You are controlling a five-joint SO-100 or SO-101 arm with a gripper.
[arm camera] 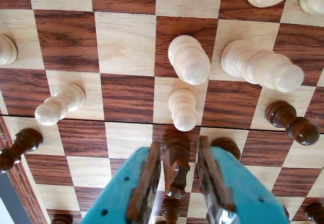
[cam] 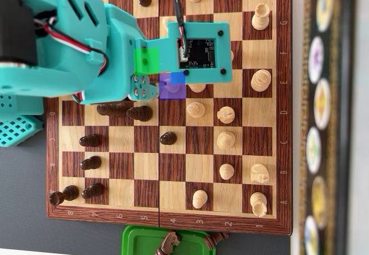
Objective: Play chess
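Observation:
In the wrist view my gripper (arm camera: 178, 153) has teal fingers (arm camera: 121, 193) with brown pads and points down at the chessboard (arm camera: 126, 44). The jaws stand open on either side of a dark wooden chess piece (arm camera: 176, 165), with a small gap on each side. A white pawn (arm camera: 183, 109) stands just ahead of it and a larger white piece (arm camera: 189, 59) beyond. Another dark piece (arm camera: 226, 145) peeks from behind the right finger. In the overhead view the teal arm (cam: 75, 41) and the camera mount (cam: 199, 53) cover the gripper, over the board's upper middle.
White pieces (cam: 226, 139) stand on the board's right half in the overhead view and dark ones (cam: 89, 162) on the left. A green tray (cam: 135, 239) below the board (cam: 282, 151) holds captured dark pieces. A strip of coloured discs (cam: 317, 145) runs along the right.

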